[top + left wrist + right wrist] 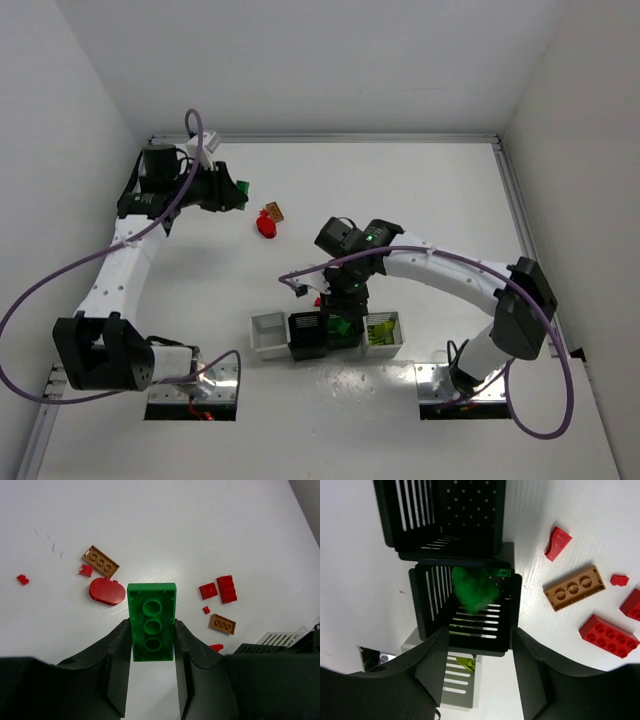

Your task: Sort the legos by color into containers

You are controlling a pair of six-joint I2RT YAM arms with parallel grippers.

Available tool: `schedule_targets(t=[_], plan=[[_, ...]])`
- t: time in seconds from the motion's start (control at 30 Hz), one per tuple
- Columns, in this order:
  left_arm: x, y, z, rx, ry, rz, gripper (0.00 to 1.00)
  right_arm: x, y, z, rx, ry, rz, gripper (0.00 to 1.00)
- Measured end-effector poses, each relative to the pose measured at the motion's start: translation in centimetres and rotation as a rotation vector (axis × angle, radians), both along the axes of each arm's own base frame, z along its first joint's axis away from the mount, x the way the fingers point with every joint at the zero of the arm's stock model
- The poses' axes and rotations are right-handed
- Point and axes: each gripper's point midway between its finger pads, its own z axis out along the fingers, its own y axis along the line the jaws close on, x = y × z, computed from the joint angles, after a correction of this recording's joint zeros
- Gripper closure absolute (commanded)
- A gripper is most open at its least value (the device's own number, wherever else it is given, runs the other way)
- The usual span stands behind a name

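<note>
Over the black bin [427, 605], right claw [480, 640] spread wide, left claw [151, 630] clamping a green brick [151, 605].

The white surface [400, 190] carries a row of four bins [268, 318] near the arms' bases. Farther out lie a red rounded piece [106, 591], a tan plate [100, 561] just beside it, and small red bits [22, 579]. Closer to the bins sit a red block [227, 588] and a second tan plate [222, 624].

On the table [400, 200], near the front edge: bins [268, 335] in a row. Behind them, leftward: loose bricks [268, 222]. Farther left, another brick [151, 600] in the left gripper [151, 625].
</note>
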Motion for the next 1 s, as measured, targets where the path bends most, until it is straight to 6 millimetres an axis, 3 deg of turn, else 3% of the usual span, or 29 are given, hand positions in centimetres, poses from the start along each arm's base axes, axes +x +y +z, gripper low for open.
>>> schedule_targets(t=[0.17, 0.3, 0.4, 0.5, 0.6, 0.67, 0.7, 0.83, 0.93, 1.0], plan=[[-0.8, -0.3, 1.6, -0.024, -0.041, -0.021, 0.74, 0.5, 0.2, -0.1, -0.002, -0.015, -0.035, 0.45], [-1.5, -0.6, 2.3, -0.061, -0.067, -0.06, 0.74, 1.7, 0.6, 0.1, 0.009, -0.041, -0.134, 0.7], [-2.9, -1.1, 2.0, -0.079, -0.082, -0.096, 0.74, 4.7, 0.8, 1.5, 0.058, -0.095, -0.302, 0.82], [-4.8, -1.5, 1.8, -0.082, -0.116, -0.13, 0.74, 8.7, 0.1, 4.1, 0.138, -0.137, -0.529, 0.79], [-6.7, -2.3, 2.5, -0.084, -0.175, -0.184, 0.72, 12.9, -2.1, 6.2, 0.214, -0.146, -0.784, 0.73], [-7.7, -3.4, 3.4, -0.086, -0.225, -0.255, 0.71, 16.3, -5.1, 6.5, 0.234, -0.119, -0.985, 0.64], [-8.2, -4.2, 3.8, -0.091, -0.246, -0.3, 0.71, 17.2, -6.0, 6.3, 0.235, -0.109, -1.039, 0.64], [-11.9, -9.9, 3.8, -0.105, -0.277, -0.57, 0.7, 22.8, -12.3, 4.1, 0.227, 0.018, -1.372, 0.55], [-15.1, -14.3, 2.4, -0.08, -0.257, -0.766, 0.7, 25.3, -14.5, 2.5, 0.237, 0.116, -1.503, 0.52], [-16.7, -16.2, 1.0, -0.054, -0.237, -0.855, 0.7, 26.4, -14.9, 2.0, 0.254, 0.171, -1.546, 0.52]])
